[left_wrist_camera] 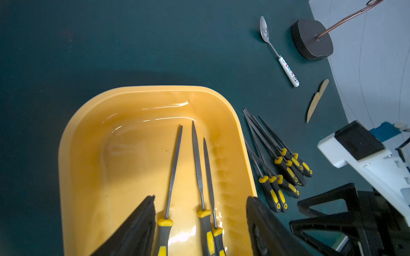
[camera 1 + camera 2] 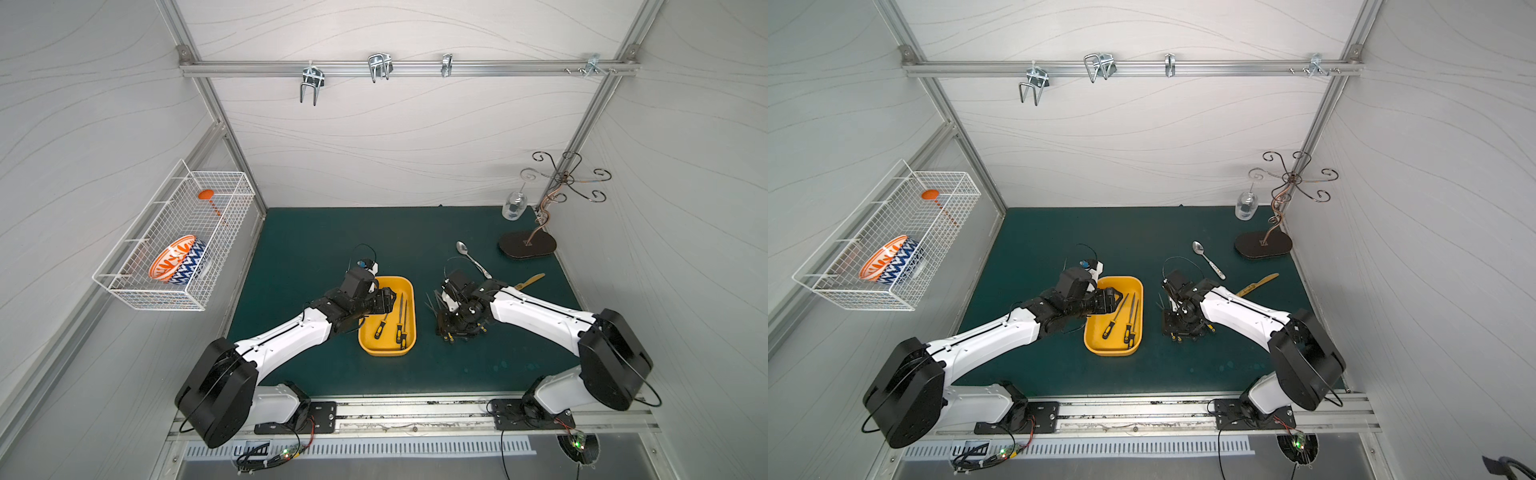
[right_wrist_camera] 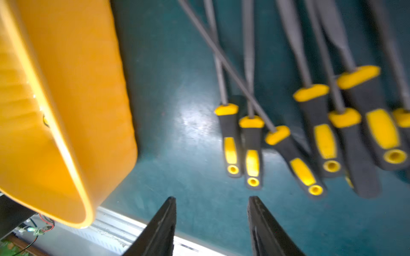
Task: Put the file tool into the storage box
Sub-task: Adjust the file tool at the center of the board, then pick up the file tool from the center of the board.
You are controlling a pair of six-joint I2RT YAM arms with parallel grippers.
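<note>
**Next file to be picked from the pile**

A pile of files (image 1: 281, 168) lies on the tabletop (image 1: 111, 44) just beside the box (image 1: 155, 88), on its right. Three files (image 1: 199, 177) already lie inside, handles toward the robot. The right gripper (image 3: 210, 197) hangs low over the pile's handle ends, jaws apart with nothing between them, so the step in hand looks like picking another file. The handles touch and some shafts cross, so the next move calls for closing on one handle, likely the outermost, without dragging its neighbours. The left gripper (image 1: 200, 197) hovers open and empty above the box and may crowd the drop. A spoon (image 1: 279, 53) and a wooden knife (image 1: 316, 100) lie beyond the pile, clear of the path.
</note>
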